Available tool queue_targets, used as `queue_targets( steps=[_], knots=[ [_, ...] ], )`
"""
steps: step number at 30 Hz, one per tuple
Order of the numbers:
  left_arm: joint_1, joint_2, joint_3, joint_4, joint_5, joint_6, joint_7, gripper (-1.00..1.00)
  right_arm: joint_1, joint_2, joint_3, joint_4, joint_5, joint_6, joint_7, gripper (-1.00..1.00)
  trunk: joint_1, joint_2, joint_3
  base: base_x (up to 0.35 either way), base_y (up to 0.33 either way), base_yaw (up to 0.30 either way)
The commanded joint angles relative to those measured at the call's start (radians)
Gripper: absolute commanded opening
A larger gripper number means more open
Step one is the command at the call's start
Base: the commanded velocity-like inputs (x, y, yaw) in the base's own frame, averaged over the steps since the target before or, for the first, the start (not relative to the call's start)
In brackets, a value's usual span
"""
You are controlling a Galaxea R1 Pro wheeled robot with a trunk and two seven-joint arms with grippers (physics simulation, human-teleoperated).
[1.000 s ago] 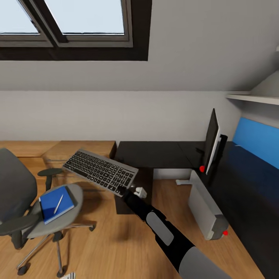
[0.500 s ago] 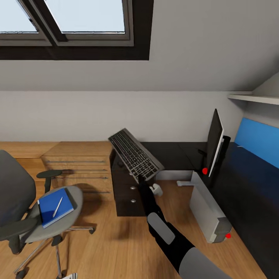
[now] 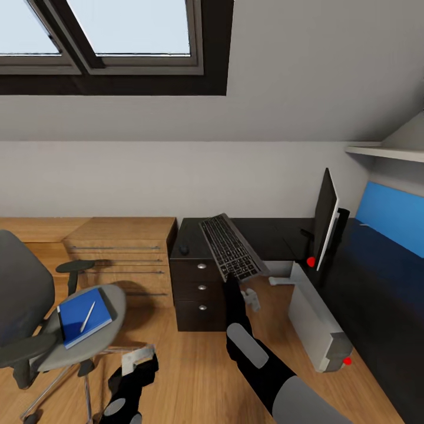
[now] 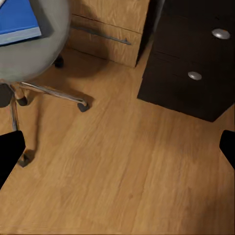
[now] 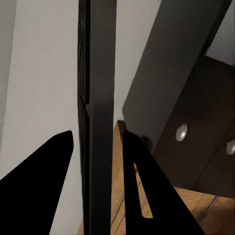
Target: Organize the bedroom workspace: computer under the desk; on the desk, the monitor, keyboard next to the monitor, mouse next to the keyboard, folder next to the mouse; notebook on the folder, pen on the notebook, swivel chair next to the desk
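My right gripper (image 3: 234, 281) is clamped on the near edge of the keyboard (image 3: 231, 248), both fingers pressed against the thin frame in the right wrist view, and holds it tilted in the air above the black desk (image 3: 277, 231) and its drawer unit (image 3: 197, 282), left of the monitor (image 3: 324, 217). My left gripper (image 3: 136, 358) hangs low over the wood floor with its fingers spread wide and nothing between them. The blue folder (image 3: 84, 315) with the pen (image 3: 88, 316) on it lies on the swivel chair (image 3: 35, 318), the mouse (image 3: 184, 249) sits on the desk corner, and the computer (image 3: 316, 321) stands on the floor beside the desk.
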Motion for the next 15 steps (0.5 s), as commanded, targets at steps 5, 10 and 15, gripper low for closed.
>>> queue_targets(
  steps=[5,10,15],
  knots=[
    [0.0,-0.03,0.02,-0.164,0.008,0.085,0.1,1.0,-0.001,0.0,0.001,0.012,-0.008,-0.009,-0.007,-1.0,0.0,-0.001,-0.001,0.0,0.0,0.0],
    [0.0,-0.017,0.024,-0.171,0.008,0.09,0.106,1.0,-0.001,0.0,-0.017,0.055,-0.011,-0.004,-0.068,-1.0,0.0,-0.001,-0.001,0.017,0.0,0.0],
    [0.0,-0.013,0.023,-0.152,0.007,0.089,0.107,1.0,-0.001,0.0,-0.072,0.077,-0.015,-0.001,-0.113,-1.0,0.0,-0.001,-0.001,0.248,0.0,0.0]
  ],
)
